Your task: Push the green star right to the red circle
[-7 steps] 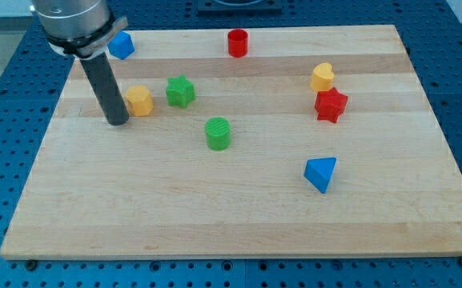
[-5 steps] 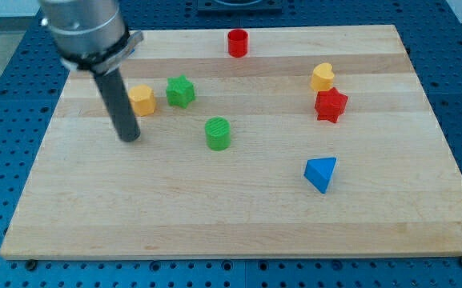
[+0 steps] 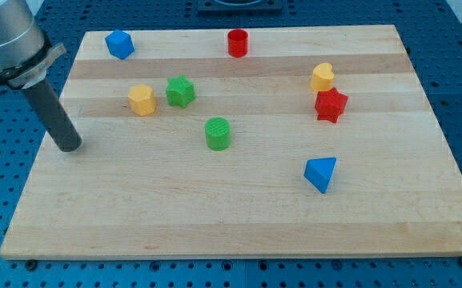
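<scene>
The green star lies on the wooden board at upper left of centre. The red circle stands near the board's top edge, up and to the right of the star. My tip rests on the board near its left edge, well to the left of and below the star, apart from every block. A yellow block sits between my tip and the green star, just left of the star.
A blue block is at the top left. A green cylinder lies below and right of the star. A yellow heart and red star are at right, a blue triangle lower right.
My tip has slid left and slightly down, away from the yellow block toward the board's left edge. No block has moved.
</scene>
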Tool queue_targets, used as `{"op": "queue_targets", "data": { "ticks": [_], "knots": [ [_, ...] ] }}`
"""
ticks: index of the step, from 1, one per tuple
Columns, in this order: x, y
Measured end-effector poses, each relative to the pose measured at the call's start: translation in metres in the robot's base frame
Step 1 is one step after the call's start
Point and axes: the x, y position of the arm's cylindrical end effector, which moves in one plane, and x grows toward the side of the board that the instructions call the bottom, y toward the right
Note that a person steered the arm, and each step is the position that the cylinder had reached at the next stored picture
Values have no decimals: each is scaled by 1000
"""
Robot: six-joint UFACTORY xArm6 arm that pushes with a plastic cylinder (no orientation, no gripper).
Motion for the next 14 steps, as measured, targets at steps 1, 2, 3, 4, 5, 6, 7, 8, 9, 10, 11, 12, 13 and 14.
{"op": "queue_targets", "data": {
  "ticks": [1,2,3,4,5,6,7,8,9,10,11,12,13,14],
  "knots": [
    [-2,5],
    [-38,-2],
    [-81,25],
    [-103,73],
    [-102,108],
    [-78,135],
    [-103,153],
    [-125,181],
    [-136,250],
    [-161,271],
    [-180,297],
    [-183,348],
    [-179,366],
    [-194,303]
  ]
}}
